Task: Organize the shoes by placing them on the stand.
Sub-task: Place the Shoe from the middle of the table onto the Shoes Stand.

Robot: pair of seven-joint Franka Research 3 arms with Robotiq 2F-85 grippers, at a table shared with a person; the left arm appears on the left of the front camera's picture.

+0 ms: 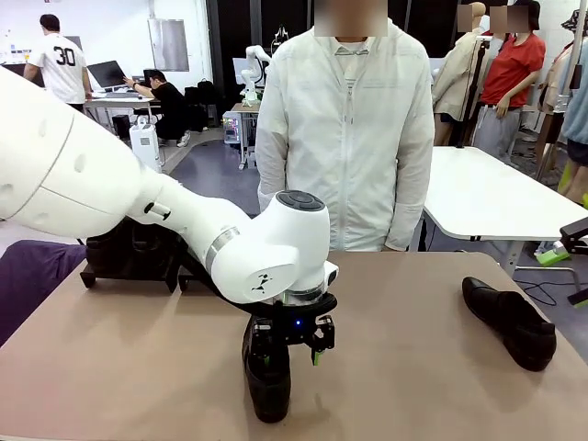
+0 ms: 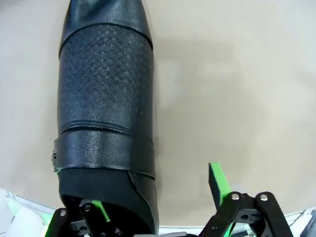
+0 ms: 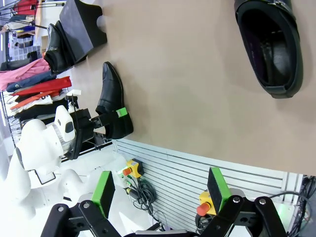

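Left claw [image 1: 289,347] down low over the near shoe [image 1: 266,381], front middle of the tabletop [image 1: 404,386]. In the wrist view the claw was spread. One finger [image 2: 98,210] was dipped inside the shoe's opening at the heel end, and the other pad [image 2: 217,180] stood outside, clear of the leather with bare tabletop showing between. So nothing was pinched yet, and the shoe looked to be resting flat.

To do this grab well, the outer finger should come in squarely on the side wall. The inner one should sit deep enough that the glossy leather can't slip out. Then a straight lift before any swing, since a heel-held shoe will want to droop at the toe.

Over at the far left sat the stand [image 3: 81,22] with another shoe [image 3: 57,47] against it, so the set-down would need to land on a free tray without nudging that one.

The right claw [image 3: 160,187] hung spread and empty by the right edge of the tabletop, with the last shoe [image 3: 269,47] lying to its left. A person [image 1: 344,138] stood across the tabletop.
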